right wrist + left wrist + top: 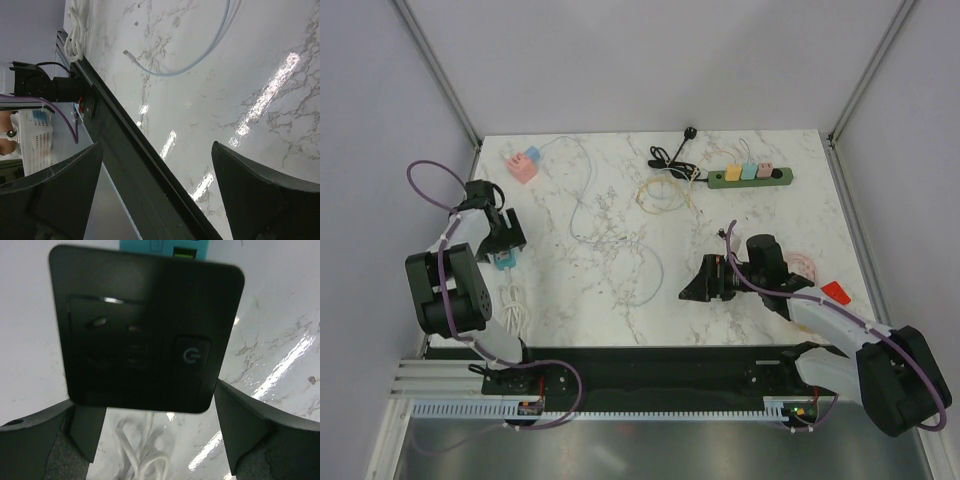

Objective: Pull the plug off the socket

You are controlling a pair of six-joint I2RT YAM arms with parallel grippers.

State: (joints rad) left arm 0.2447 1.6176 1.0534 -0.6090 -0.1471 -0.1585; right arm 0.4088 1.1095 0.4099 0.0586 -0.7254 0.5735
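A black square socket block (145,330) with a power button fills the left wrist view. In the top view it is mostly hidden by my left gripper at the table's left side. A teal plug body (505,262) sits against its far side and shows past its edge (165,246); I cannot tell if it is seated. My left gripper (160,402) is open, its fingertips (227,415) at the block's two near corners. My right gripper (698,285) is open and empty above the front middle of the table (157,150).
A coiled white cable (515,305) lies near the teal plug. A light blue cable (620,240) loops across the middle. At the back are a pink block with a blue plug (523,165) and a green power strip (750,175) with several plugs. The black front rail (125,165) is near the right gripper.
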